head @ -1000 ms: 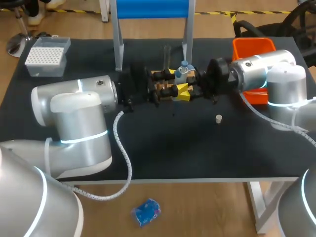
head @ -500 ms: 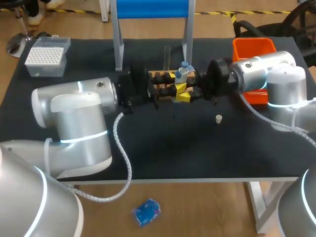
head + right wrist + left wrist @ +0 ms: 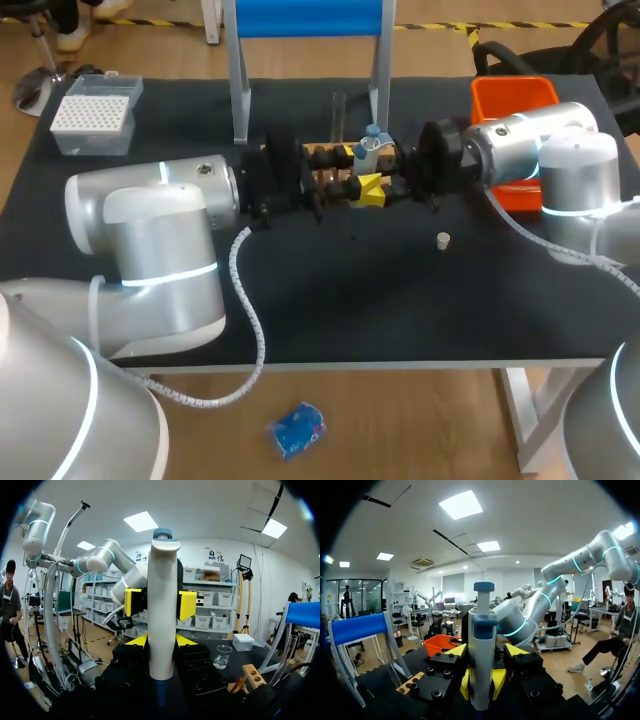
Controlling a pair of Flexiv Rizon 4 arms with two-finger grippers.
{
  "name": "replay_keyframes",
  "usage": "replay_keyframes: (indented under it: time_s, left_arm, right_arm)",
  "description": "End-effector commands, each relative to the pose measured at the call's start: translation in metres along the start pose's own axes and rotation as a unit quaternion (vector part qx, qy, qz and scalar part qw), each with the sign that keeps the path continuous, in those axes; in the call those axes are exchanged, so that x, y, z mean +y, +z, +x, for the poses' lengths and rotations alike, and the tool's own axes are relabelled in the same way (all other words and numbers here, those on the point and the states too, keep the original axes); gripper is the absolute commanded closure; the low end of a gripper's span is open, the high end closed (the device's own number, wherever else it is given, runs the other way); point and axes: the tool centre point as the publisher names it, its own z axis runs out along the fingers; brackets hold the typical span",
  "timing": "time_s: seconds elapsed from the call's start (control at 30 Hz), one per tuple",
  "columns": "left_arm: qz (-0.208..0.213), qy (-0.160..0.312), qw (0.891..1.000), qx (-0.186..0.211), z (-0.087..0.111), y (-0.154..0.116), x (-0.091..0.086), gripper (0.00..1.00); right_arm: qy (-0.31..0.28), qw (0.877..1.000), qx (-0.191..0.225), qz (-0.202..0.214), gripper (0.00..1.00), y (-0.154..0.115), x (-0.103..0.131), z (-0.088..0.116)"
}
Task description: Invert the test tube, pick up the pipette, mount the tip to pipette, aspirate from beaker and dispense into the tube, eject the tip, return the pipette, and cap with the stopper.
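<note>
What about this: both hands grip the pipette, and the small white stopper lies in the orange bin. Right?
Not quite. The head view shows the stopper lying on the black table, outside the orange bin. Only the right hand grips the pipette; the left is still part open.

Bright, even overhead light, soft shadows

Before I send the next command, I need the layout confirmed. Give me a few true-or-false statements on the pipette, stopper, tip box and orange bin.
1. Only the right gripper is shut on the pipette. True.
2. The orange bin is on the right arm's side. True.
3. The stopper lies in that bin. False: it lies on the table, apart from the bin.
4. The tip box sits beside the right arm. False: it is at the table's far left corner.
</note>
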Motion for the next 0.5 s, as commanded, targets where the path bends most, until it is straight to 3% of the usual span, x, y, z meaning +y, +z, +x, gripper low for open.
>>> replay_keyframes:
  time_s: [0.03, 0.1, 0.13, 0.2, 0.23, 0.27, 0.5]
  left_arm:
    - [0.0, 0.0, 1.0, -0.002, 0.0006, 0.0018, 0.0007, 0.6]
    - [0.001, -0.001, 1.0, -0.002, 0.0007, 0.0027, 0.0009, 0.64]
    - [0.001, -0.001, 1.0, -0.001, 0.0007, 0.0035, 0.0011, 0.75]
    - [0.001, -0.002, 1.0, 0.0, 0.0008, 0.0041, 0.0012, 0.84]
    - [0.001, -0.002, 1.0, 0.0, 0.0008, 0.0042, 0.0013, 0.96]
    - [0.001, -0.002, 1.0, 0.0, 0.0008, 0.0042, 0.0013, 1.0]
    - [-0.004, -0.004, 1.0, 0.004, 0.0012, 0.0022, 0.0027, 1.0]
  right_arm:
    - [0.0, 1.0, 0.002, 0.0, 1.0, -0.0006, -0.0006, -0.0013]
    - [0.0, 1.0, 0.002, 0.0, 1.0, -0.0006, -0.0006, -0.0011]
    - [0.0, 1.0, 0.002, 0.0, 1.0, -0.0006, -0.0006, -0.0008]
    - [0.0, 1.0, 0.002, 0.0, 1.0, -0.0005, -0.0006, -0.0006]
    - [0.0, 1.0, 0.002, 0.0, 1.0, -0.0006, -0.0006, -0.0004]
    - [0.0, 1.0, 0.002, 0.0, 1.0, -0.0007, -0.0007, -0.0001]
    - [0.001, 1.0, 0.0, 0.001, 1.0, -0.0024, -0.0008, 0.0005]
